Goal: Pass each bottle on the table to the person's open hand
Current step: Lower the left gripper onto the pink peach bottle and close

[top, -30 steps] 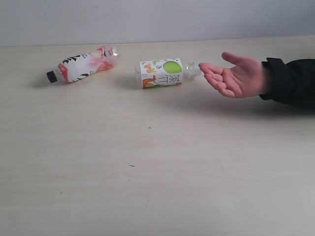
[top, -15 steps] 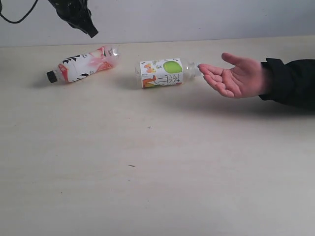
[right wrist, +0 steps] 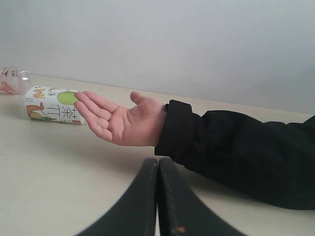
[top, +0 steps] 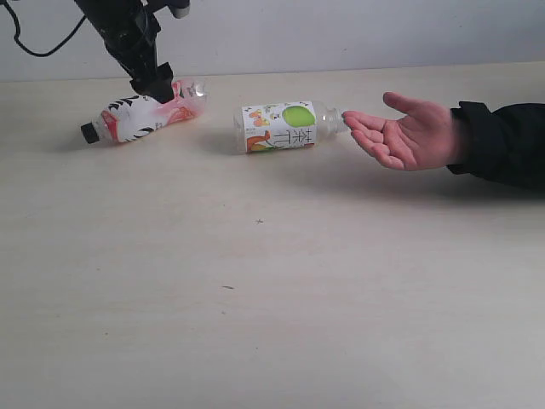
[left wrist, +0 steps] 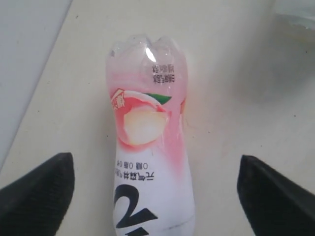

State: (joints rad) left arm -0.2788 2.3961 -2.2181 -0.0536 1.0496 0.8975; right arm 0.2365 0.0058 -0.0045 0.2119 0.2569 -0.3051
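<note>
Black arm [top: 119, 25], thin black cable [top: 34, 48], black left claw [top: 156, 88].

Honestly not much going on apart from the main stuff. The only extra is the wall [top: 358, 34]: plain, pale grey-white, kinda flat looking. In the exterior view it's the strip running across the whole top of the frame, and its lower edge sits a bit higher toward the right side. The right wrist view has it as a big blank backdrop, shaded a little darker on one side. The left wrist view shows a pale sliver that could be the same wall, can't really tell.
</note>
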